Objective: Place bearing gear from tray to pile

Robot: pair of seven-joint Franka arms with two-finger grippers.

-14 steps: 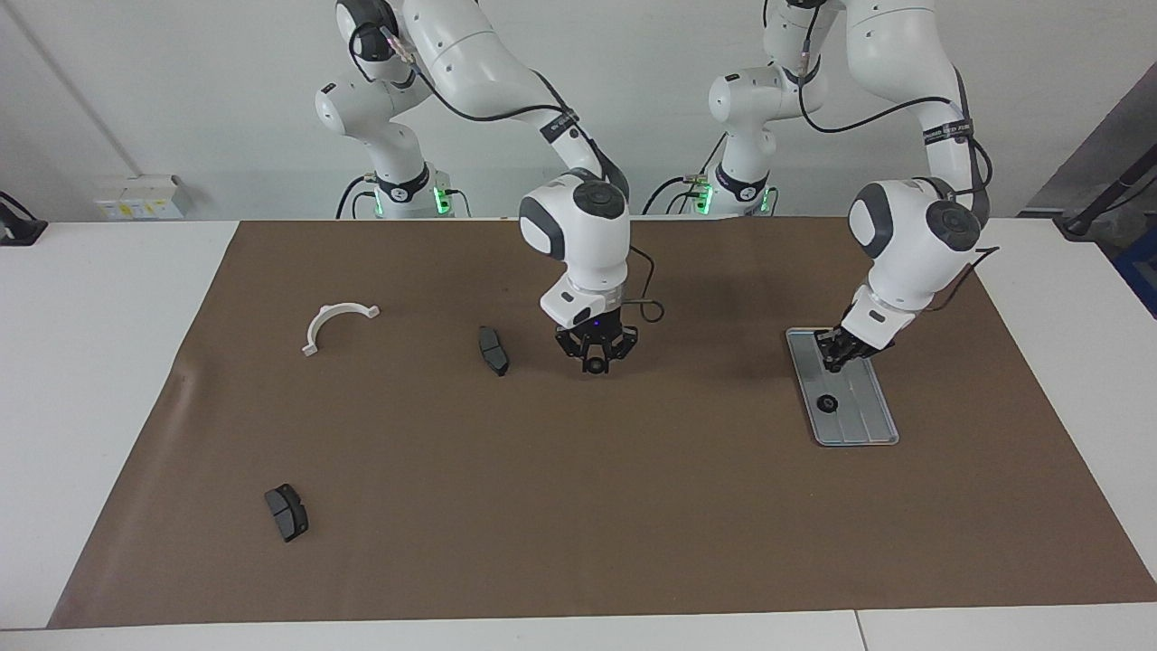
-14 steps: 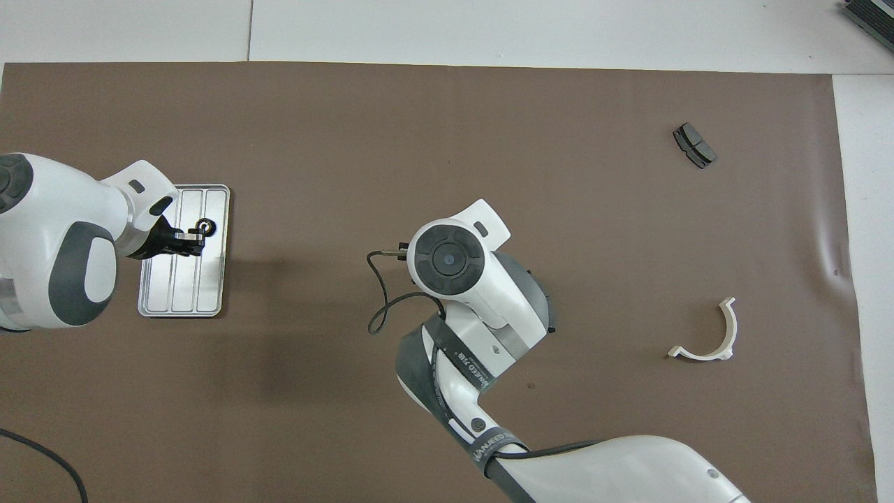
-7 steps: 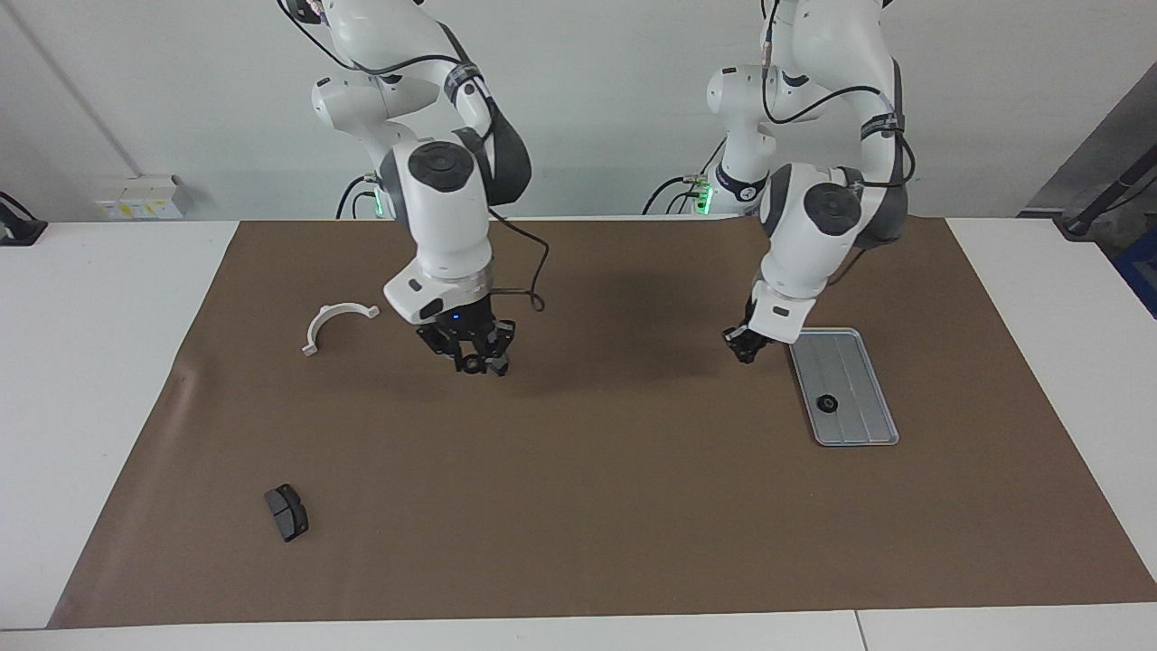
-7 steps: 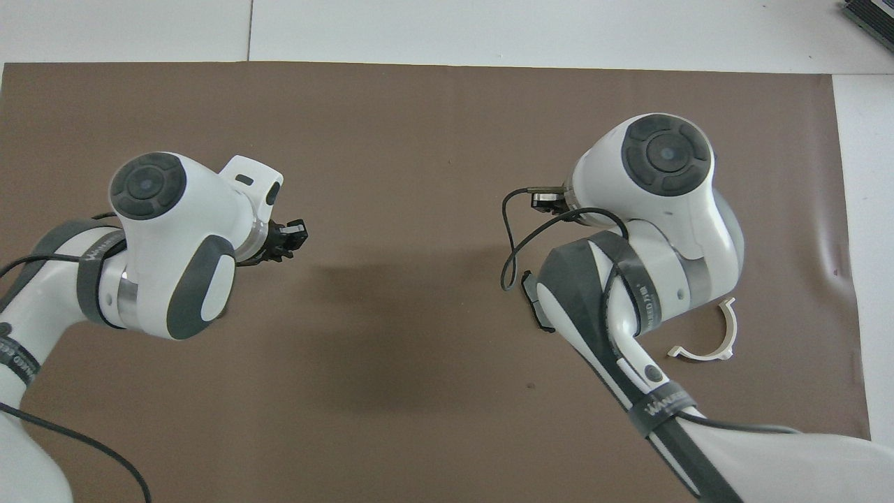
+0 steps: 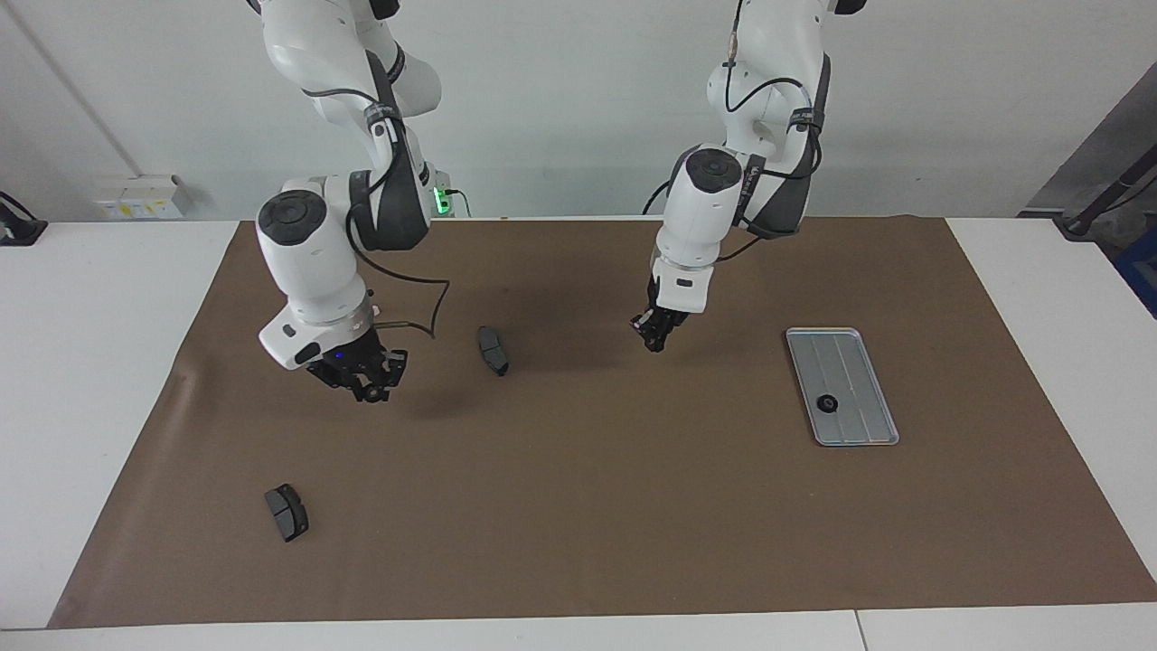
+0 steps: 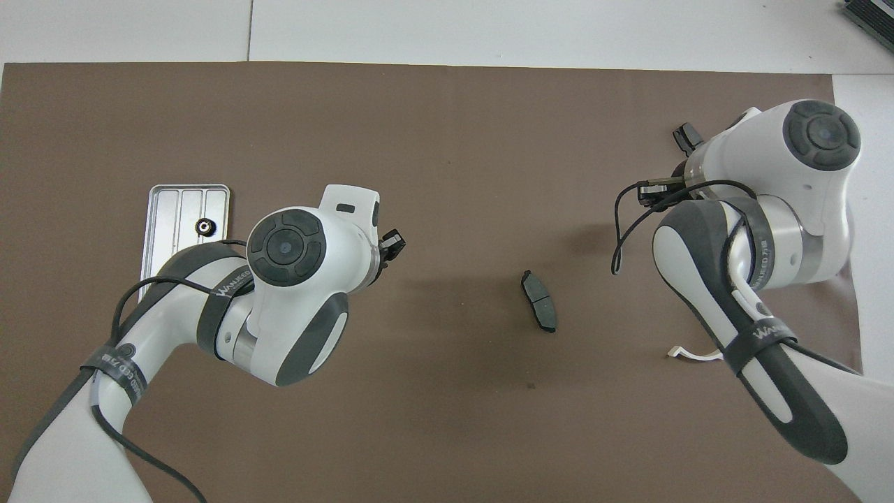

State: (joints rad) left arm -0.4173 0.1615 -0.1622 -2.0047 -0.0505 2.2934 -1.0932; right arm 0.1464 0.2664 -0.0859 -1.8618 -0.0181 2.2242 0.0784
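The silver tray (image 5: 854,362) lies toward the left arm's end of the table and also shows in the overhead view (image 6: 174,209). One small black gear (image 5: 826,403) lies on it, seen from above too (image 6: 204,225). No pile of gears shows anywhere. My left gripper (image 5: 655,336) hangs over bare brown mat near the table's middle, well away from the tray; its tip shows from above (image 6: 392,243). My right gripper (image 5: 366,387) hangs well above the mat toward the right arm's end. I cannot tell whether either gripper holds a gear.
A dark grey pad (image 5: 493,351) lies on the mat between the two grippers, also seen from above (image 6: 539,311). A second pad (image 5: 286,512) lies farther from the robots. The white half-ring bracket (image 6: 688,354) is mostly covered by the right arm.
My left gripper has moved off the tray to the table's middle. My right gripper has swept from the middle toward its own end, past the pad. The gear on the tray has not moved.
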